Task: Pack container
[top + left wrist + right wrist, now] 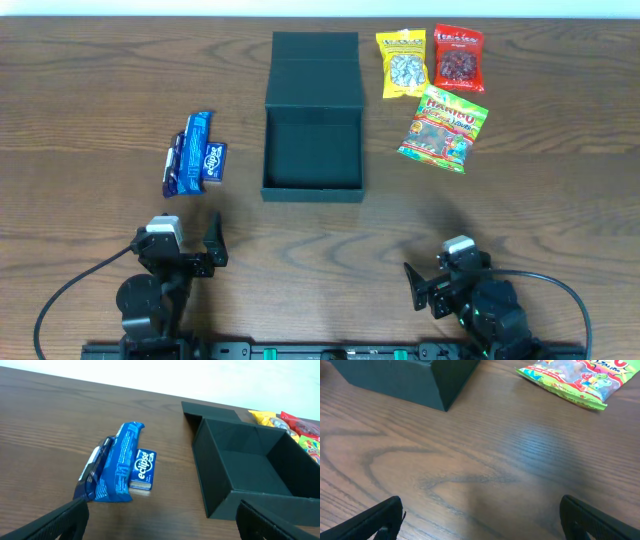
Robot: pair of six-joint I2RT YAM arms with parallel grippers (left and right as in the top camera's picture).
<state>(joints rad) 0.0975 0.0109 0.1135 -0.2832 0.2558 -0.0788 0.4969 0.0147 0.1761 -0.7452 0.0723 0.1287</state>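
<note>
Now | dark wood-grain table [80, 100] | container [312, 150] open-topped | left, right jaws spread, holding nothing

Open-topped container [312, 193] (packets [198, 150] either side)

Wooden table [90, 70] with open container [312, 150], blue packets [195, 152], three snack bags [442, 125]

We saw the container [312, 150], a dark matte rectangular box, standing open at mid-table. Its lid [315, 55] lay folded back flat behind it.
</note>
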